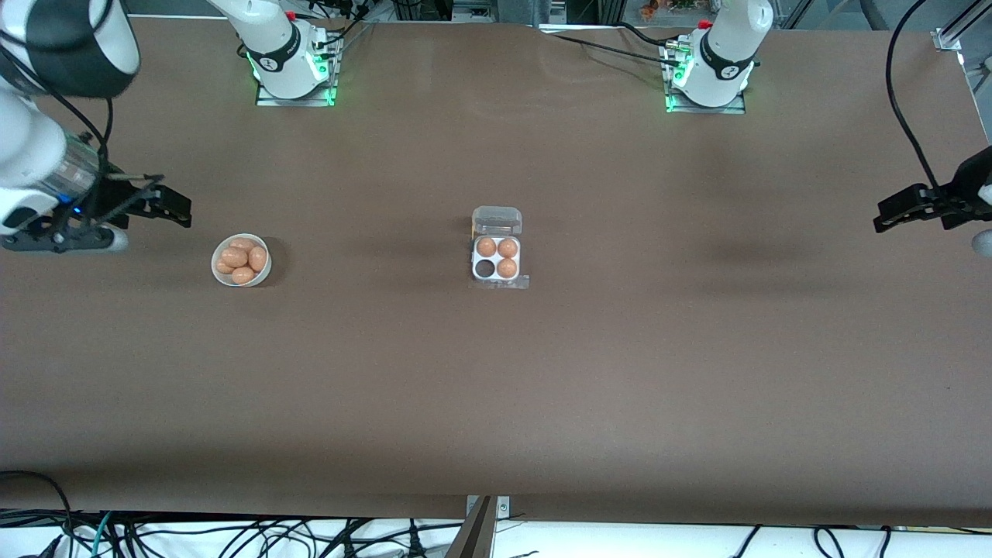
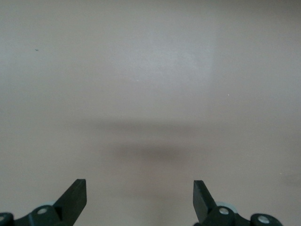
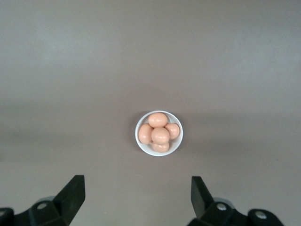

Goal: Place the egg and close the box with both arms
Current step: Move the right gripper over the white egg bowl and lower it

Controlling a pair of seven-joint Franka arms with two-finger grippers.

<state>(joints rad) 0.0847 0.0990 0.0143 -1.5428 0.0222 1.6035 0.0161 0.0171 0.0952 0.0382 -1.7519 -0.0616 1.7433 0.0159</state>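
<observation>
The table (image 1: 496, 403) wears a matt brown cover, smooth and dull. The box (image 1: 497, 260) has a white tray and a clear, faintly shiny plastic lid (image 1: 497, 221). The eggs (image 3: 160, 133) look smooth with a soft sheen, heaped in a glossy white bowl (image 3: 141, 141). Both arms' shells are glossy white with matt black bands.

No text, label, brand name, number or sign can be read anywhere in these views. The only marks are a small dark round emblem on the white casing of each arm base (image 1: 288, 58) (image 1: 719, 66), too small to make out.
</observation>
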